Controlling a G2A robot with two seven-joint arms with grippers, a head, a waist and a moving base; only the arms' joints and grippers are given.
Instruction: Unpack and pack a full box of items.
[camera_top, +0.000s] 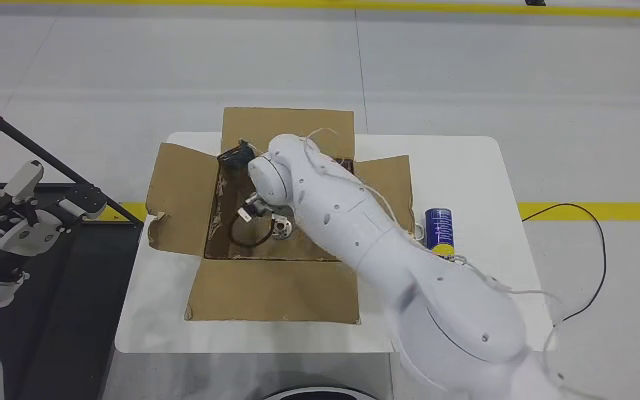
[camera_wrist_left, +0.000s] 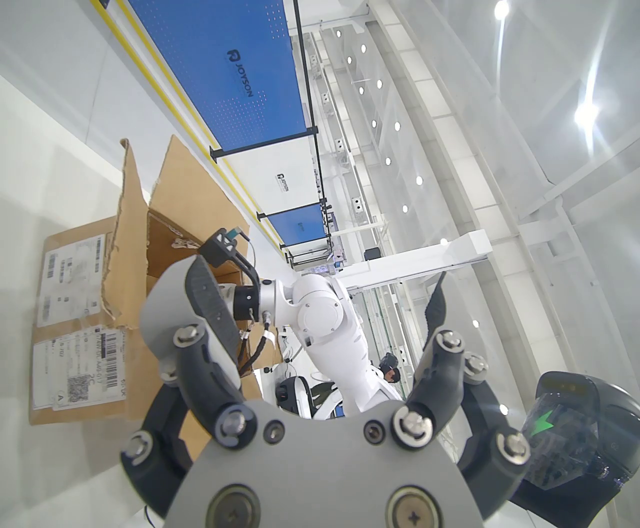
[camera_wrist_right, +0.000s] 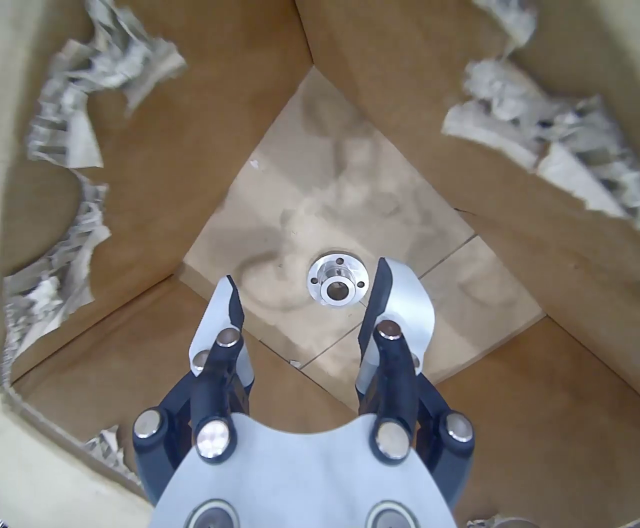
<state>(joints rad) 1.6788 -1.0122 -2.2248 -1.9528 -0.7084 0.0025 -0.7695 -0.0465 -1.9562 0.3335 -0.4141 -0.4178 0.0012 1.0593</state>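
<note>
An open cardboard box (camera_top: 275, 290) stands on the white table (camera_top: 470, 170) with its flaps spread out. On the box floor (camera_wrist_right: 320, 210) lies a small silver metal flange (camera_wrist_right: 338, 286), also seen from above (camera_top: 281, 229). My right arm (camera_top: 330, 210) reaches down into the box. Well above the flange hangs my right gripper (camera_wrist_right: 307, 280), open and not touching it. Off to the side of the box (camera_wrist_left: 75, 325), my left gripper (camera_wrist_left: 320, 297) points upward, open, with nothing between its fingers.
A blue can (camera_top: 437, 230) lies on the table to the right of the box. Torn paper tape (camera_wrist_right: 545, 130) hangs from the box's inner walls. The box walls stand close around the right gripper. Beyond the table's left edge is a dark floor area (camera_top: 70, 290).
</note>
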